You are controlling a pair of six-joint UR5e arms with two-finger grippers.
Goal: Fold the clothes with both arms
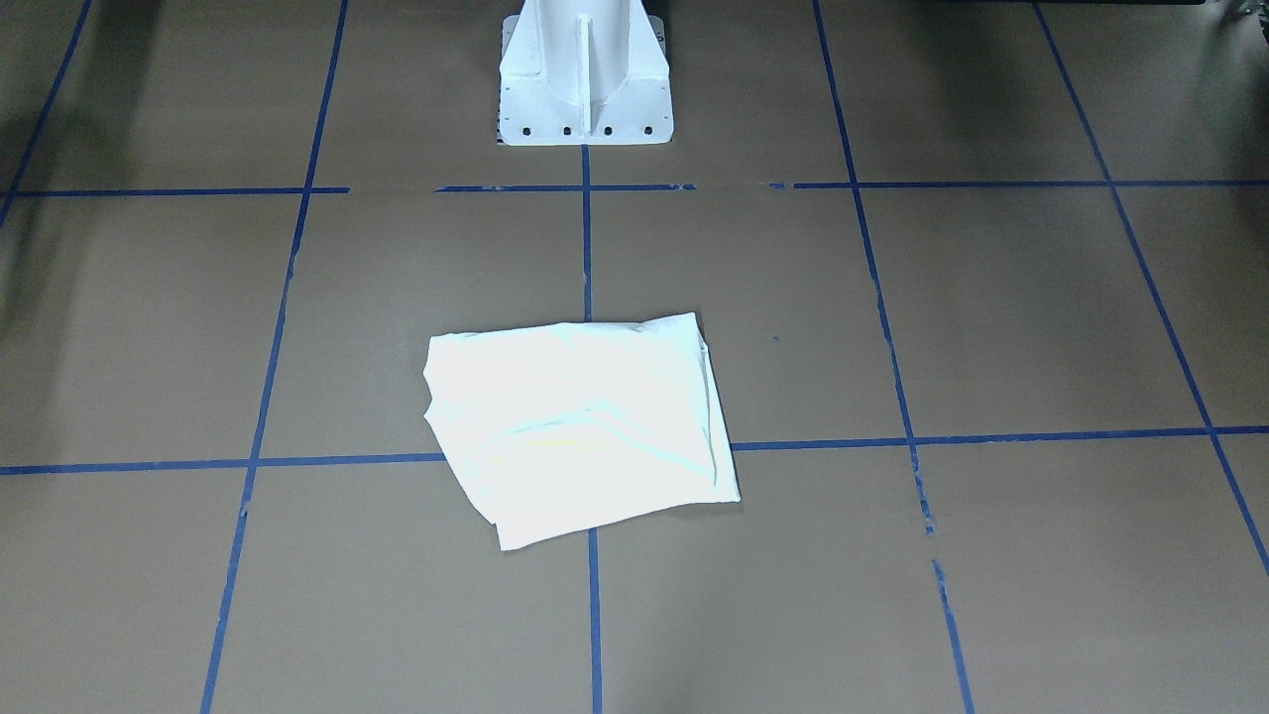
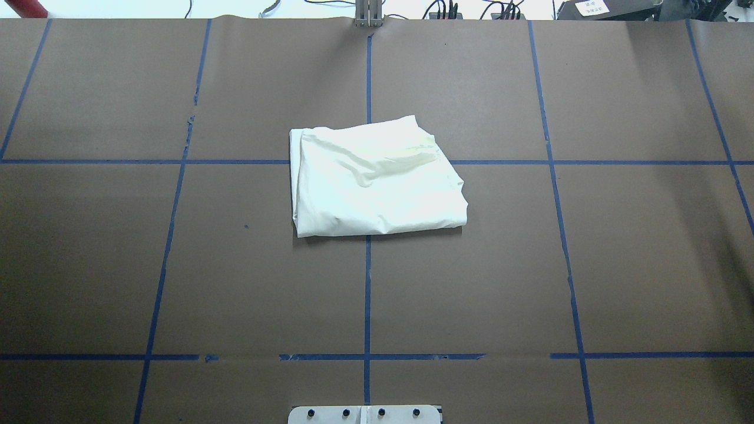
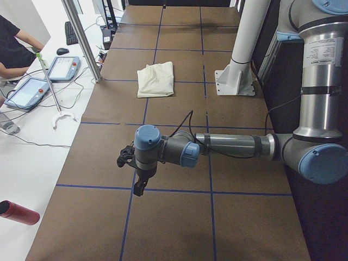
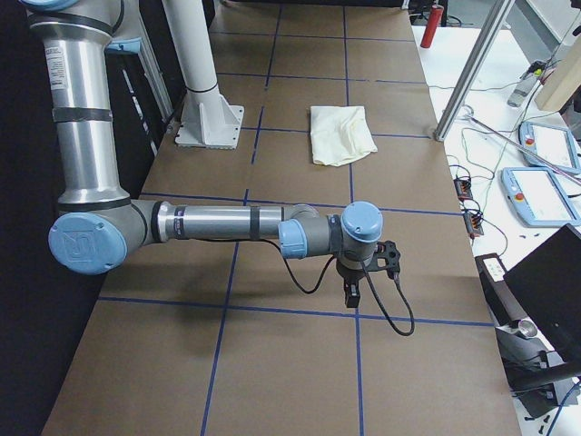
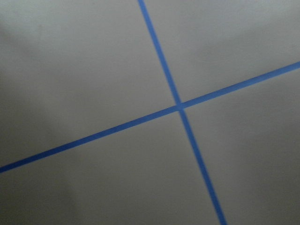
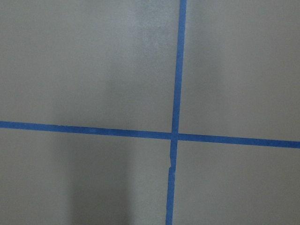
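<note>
The clothes (image 1: 580,426) are one cream-white shirt lying folded into a rough rectangle at the table's middle, print hidden, also seen in the overhead view (image 2: 377,176) and both side views (image 3: 156,79) (image 4: 340,133). Neither arm is near it. The left arm reaches out low over the table's left end, its left gripper (image 3: 138,187) pointing down above a blue tape line. At the opposite end the right gripper (image 4: 352,295) also points down. I cannot tell whether either is open or shut. Both wrist views show only brown table and crossing blue tape.
A white metal pedestal (image 1: 585,74) stands at the robot's side of the table. Beyond the operators' edge are a metal post (image 3: 81,38), teach pendants (image 3: 62,68), a red bottle (image 3: 19,212) and a seated person (image 3: 13,49). Blue tape (image 2: 368,282) grids the brown table.
</note>
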